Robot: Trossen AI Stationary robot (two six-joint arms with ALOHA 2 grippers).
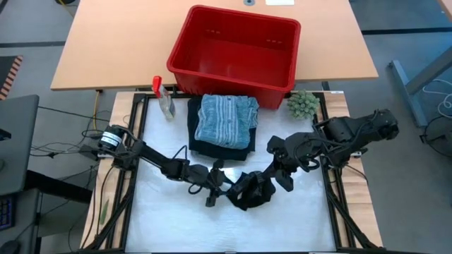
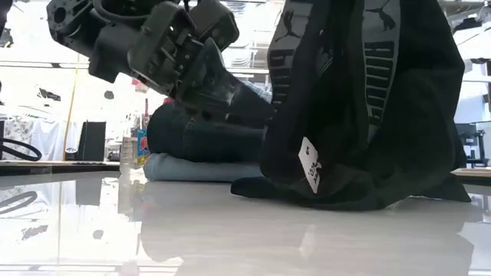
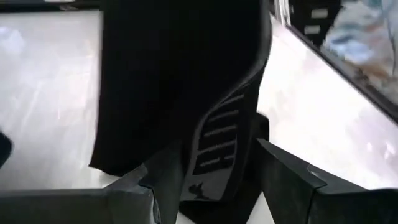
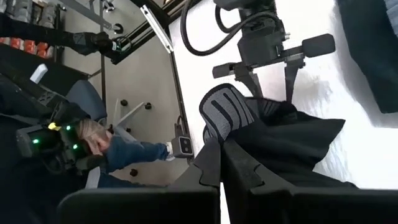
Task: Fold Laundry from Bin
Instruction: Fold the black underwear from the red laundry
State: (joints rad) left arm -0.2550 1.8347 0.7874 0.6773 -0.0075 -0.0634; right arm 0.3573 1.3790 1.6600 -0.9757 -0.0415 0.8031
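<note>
High view shows both arms meeting over the white table [image 1: 176,219], the right one pinching a bunched black garment [image 1: 251,192] between them. The left gripper [image 1: 220,185] has its fingers open around the cloth; in its wrist view the dark fabric with grey lettering [image 3: 214,146] hangs between the fingers. The right gripper [image 1: 281,178] is clamped on the other side, its fingers [image 4: 249,174] pressed together over the fabric. Behind them lies a stack of folded laundry [image 1: 224,121], blue striped on top of black, just in front of the red bin [image 1: 233,49], with a spray bottle [image 1: 164,97] and a green ball [image 1: 304,104] beside it.
</note>
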